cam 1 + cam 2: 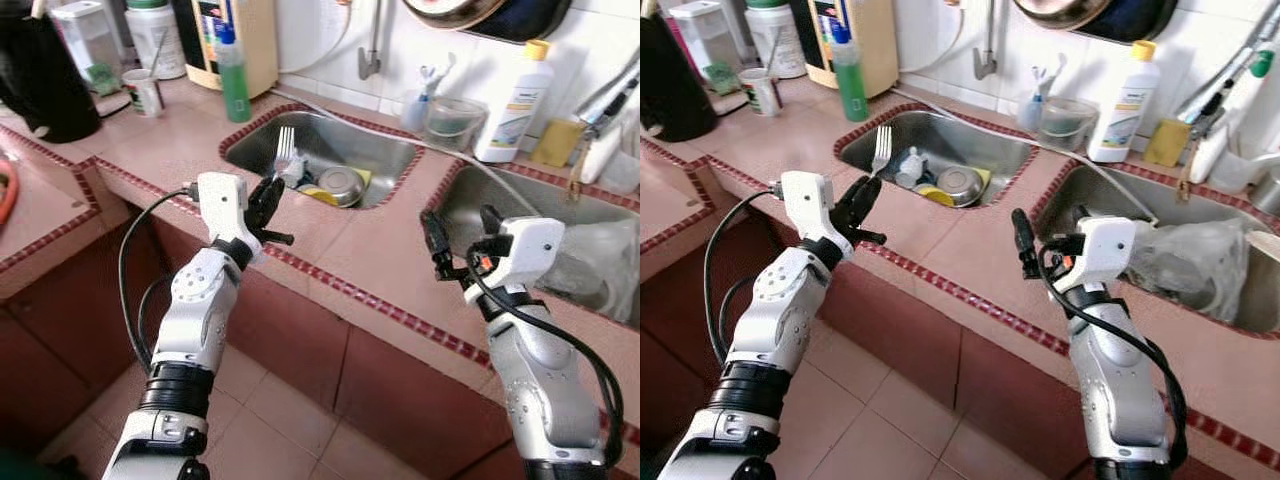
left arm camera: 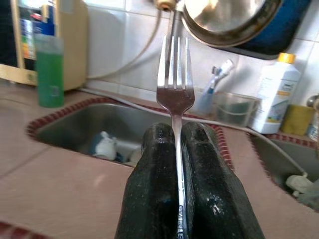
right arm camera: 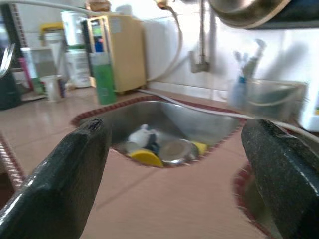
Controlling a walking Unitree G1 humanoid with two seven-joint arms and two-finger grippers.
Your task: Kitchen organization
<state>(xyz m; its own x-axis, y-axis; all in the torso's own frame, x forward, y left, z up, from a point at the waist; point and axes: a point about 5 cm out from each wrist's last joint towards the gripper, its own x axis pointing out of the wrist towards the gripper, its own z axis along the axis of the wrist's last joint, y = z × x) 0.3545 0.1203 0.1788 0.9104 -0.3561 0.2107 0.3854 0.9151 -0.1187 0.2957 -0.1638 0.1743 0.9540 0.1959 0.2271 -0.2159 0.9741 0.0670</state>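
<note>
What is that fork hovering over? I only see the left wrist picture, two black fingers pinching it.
Observer: The left gripper holds the fork upright above the counter, at the near rim of the left sink.
Operator: Anything in that sink?
Observer: A steel bowl and something yellow beside it.
Operator: And the other arm?
Observer: The right gripper is open, holding nothing, above the counter between the two sinks.

Left claw (image 1: pixel 862 196) grips fork (image 1: pixel 880 150) (tines up) before sink (image 1: pixel 1015 150).
</note>
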